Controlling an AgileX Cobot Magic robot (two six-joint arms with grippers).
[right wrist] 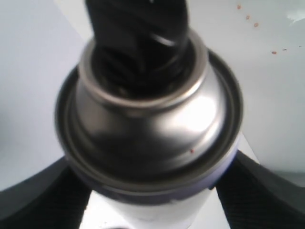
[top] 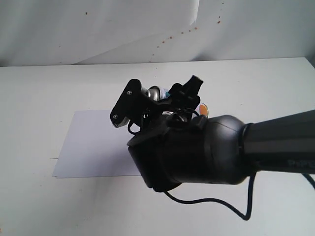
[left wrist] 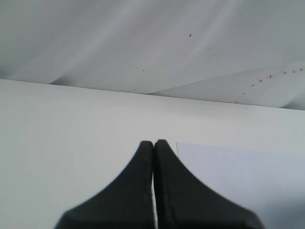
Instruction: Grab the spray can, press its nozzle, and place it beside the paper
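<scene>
My right gripper (top: 160, 96) is shut on the spray can (top: 153, 92) and holds it in the air over the right part of the paper (top: 93, 147). In the right wrist view the can's silver domed top (right wrist: 152, 124) fills the frame, with the black nozzle (right wrist: 138, 33) rising from it. The black fingers (right wrist: 269, 191) press on both sides of the white body. My left gripper (left wrist: 153, 143) is shut with nothing in it, away from the paper. It does not show in the exterior view.
The white table (top: 49, 98) runs back to a white backdrop (top: 98, 29) flecked with small red specks. The right arm's bulky black wrist (top: 197, 152) and a looping cable (top: 211, 200) hide the table's middle right.
</scene>
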